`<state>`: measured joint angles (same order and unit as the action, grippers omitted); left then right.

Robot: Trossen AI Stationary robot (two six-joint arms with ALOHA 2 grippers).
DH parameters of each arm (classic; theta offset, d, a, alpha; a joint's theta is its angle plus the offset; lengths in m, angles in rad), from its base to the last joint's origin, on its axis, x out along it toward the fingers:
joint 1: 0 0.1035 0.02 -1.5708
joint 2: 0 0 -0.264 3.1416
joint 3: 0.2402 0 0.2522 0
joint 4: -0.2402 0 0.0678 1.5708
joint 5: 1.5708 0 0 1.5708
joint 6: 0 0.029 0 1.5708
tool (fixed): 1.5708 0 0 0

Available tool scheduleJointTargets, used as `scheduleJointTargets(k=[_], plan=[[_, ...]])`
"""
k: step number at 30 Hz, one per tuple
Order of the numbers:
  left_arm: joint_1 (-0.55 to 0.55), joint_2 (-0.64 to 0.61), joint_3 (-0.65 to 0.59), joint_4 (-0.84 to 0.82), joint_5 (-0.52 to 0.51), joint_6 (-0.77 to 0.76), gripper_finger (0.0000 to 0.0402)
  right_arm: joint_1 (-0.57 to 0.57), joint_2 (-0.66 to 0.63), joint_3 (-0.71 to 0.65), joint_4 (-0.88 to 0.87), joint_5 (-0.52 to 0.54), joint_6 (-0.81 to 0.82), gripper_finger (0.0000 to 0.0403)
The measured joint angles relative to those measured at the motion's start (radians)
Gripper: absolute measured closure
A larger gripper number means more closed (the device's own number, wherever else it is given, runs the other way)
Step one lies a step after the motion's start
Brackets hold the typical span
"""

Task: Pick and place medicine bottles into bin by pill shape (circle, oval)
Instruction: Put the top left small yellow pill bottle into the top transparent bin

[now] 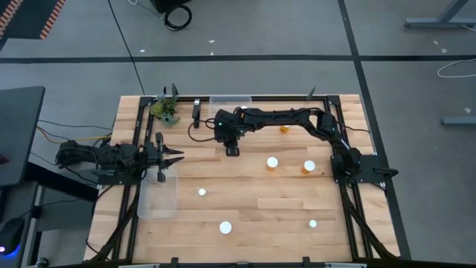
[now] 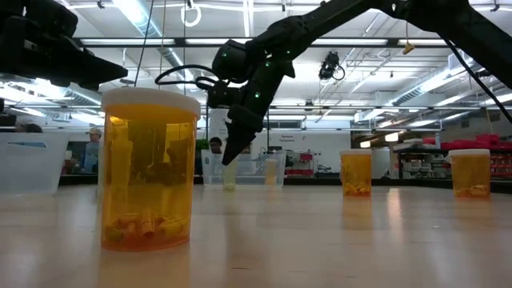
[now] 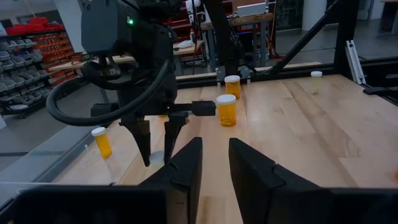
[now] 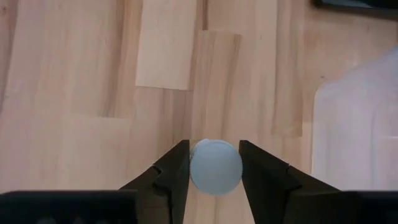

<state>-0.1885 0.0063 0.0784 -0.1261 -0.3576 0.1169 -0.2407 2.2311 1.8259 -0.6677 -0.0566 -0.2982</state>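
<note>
Several amber medicine bottles with white caps stand upright on the wooden table (image 1: 245, 201). My right gripper (image 1: 232, 149) reaches in from the far right and points down over one bottle, whose white cap (image 4: 215, 167) fills the gap between its fingers. That bottle (image 2: 230, 178) stands on the table. Other bottles stand at the middle (image 1: 272, 162), right of it (image 1: 309, 166), near the far edge (image 1: 284, 129) and toward the near edge (image 1: 225, 227). My left gripper (image 1: 169, 156) is open and empty at the table's left, over a clear bin (image 1: 158, 195). My right gripper pinches the bottle's white cap (image 4: 194, 169) by its round rim between its two fingers (image 4: 171, 171). The fingers come from above, pointing down. The bottle stands upright, its base on the table.
A second clear bin (image 1: 230, 100) sits at the far edge, and a small green plant (image 1: 165, 112) at the far left. Two more bottles (image 1: 201, 192) (image 1: 313, 223) stand toward the near edge. Black frame rails run along the table's left and right sides.
</note>
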Motion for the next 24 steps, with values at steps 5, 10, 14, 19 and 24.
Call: scheduleJointTargets(k=[5, 10, 14, 19, 24], plan=[[0.0, 0.0, 0.0, 0.0, 0.0, 0.0, 0.0318, -0.006, 0.001, 0.065, -0.068, 0.001, 0.001, 0.0263], [0.0, 0.0, 0.0, 0.0, 0.0, 0.0, 0.0311, -0.022, 0.001, 0.149, -0.13, 0.013, -0.002, 0.0263], [0.0, 0.0, 0.0, 0.0, 0.0, 0.0, 0.0312, -0.043, 0.001, 0.201, -0.183, 0.037, -0.009, 0.0263], [0.0, 0.0, 0.0, 0.0, 0.0, 0.0, 0.0319, -0.074, 0.0, 0.239, -0.216, 0.043, -0.009, 0.0263], [0.0, 0.0, 0.0, 0.0, 0.0, 0.0, 0.0315, -0.1, 0.0, 0.244, -0.217, 0.042, -0.016, 0.0263]])
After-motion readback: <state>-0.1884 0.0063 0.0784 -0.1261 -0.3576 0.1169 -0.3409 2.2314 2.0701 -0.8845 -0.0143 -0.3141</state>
